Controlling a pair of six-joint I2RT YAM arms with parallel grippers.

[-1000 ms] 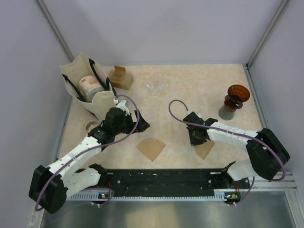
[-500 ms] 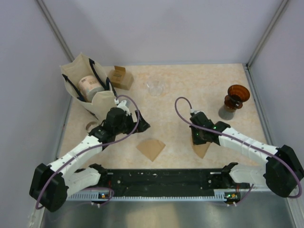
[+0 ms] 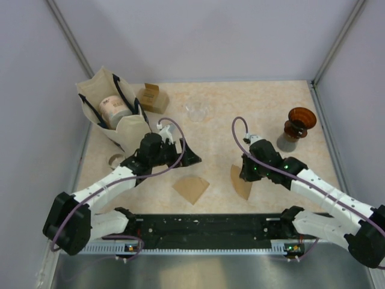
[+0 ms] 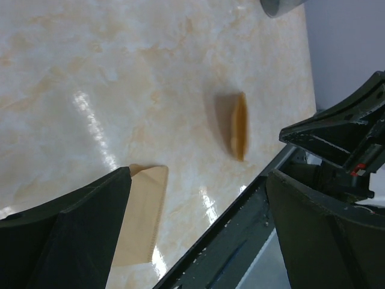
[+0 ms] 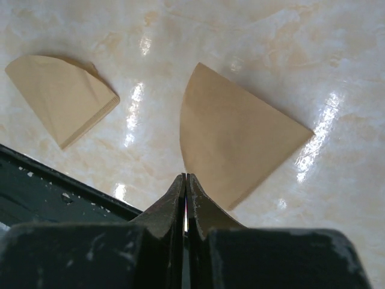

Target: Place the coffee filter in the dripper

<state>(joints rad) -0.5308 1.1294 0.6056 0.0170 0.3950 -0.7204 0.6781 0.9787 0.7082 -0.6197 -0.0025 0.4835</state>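
Your right gripper (image 5: pixel 185 178) is shut and empty, just off the edge of one coffee filter (image 5: pixel 234 144). The filter is tipped up on edge over the table (image 3: pixel 240 105) near the front, and the dripper (image 3: pixel 299 125) is standing well apart, between 1 and 2 o'clock from it. Your left gripper (image 4: pixel 198 180) is hovering with its jaws spread wide, grasping nothing, while a second filter (image 3: pixel 191 188) is lying flat at 6 o'clock from it.
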